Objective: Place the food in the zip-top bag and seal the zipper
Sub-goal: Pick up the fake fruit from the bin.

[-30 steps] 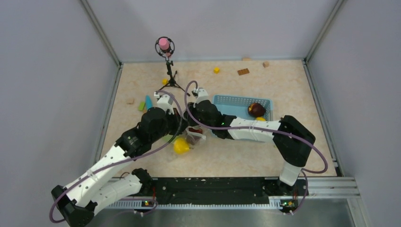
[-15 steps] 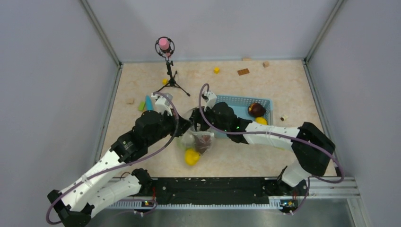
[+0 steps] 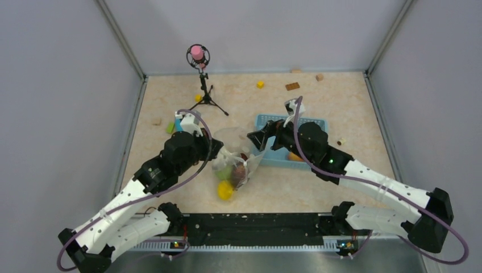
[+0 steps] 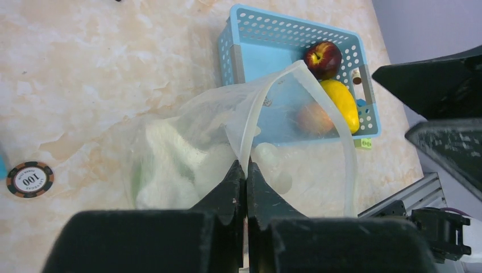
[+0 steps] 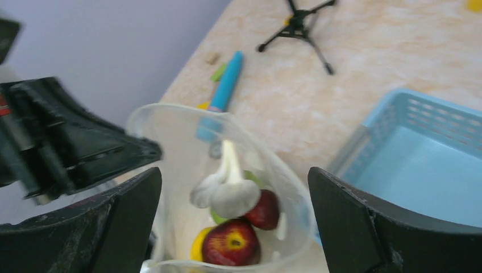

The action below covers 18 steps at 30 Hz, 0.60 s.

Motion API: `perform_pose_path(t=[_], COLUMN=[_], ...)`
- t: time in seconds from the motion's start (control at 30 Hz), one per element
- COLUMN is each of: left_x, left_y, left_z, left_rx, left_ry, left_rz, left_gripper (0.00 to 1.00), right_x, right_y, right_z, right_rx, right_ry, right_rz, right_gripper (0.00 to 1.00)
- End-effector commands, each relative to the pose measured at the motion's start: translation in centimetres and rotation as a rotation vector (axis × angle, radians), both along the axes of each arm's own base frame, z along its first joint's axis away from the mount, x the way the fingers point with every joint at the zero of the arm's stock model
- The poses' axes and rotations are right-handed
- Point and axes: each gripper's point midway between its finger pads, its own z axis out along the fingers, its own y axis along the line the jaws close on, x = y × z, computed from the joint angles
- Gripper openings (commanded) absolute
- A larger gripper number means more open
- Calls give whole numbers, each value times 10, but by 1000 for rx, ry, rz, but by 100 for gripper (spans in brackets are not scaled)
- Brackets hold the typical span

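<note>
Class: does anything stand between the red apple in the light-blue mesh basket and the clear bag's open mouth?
Only the wall of the light-blue mesh basket around the dark red toy apple. The left end effector holds the clear plastic bag open.

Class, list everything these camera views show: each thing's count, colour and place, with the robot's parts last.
zip-top bag: one, clear, held up by its rim, mid-table
red apples: two, inside bag
white piece: one, inside bag
green piece, yellow fruit: one each, bag's bottom
basket: one, light blue, holds red apple, yellow piece, orange-peach one
microphone stand: one, black, pink top, far left
small blocks: several, yellow, brown, tan, far edge
chip: one, dark, marked 100, on table
left gripper: shut on bag's rim
right gripper: open, by bag's mouth
</note>
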Motion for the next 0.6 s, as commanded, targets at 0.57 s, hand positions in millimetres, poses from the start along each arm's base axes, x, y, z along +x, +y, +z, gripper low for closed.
perform_pose_path(t=[0.57], left_x=[6], left_y=[3], left_z=[7], left_rx=[2], left_ry=[-39], left_rz=[20], left_gripper=[0], right_x=[48], right_y=[-161], right_z=[-172], right_rx=[-518], right_ry=[455], right_rz=[-609], right_gripper=[99])
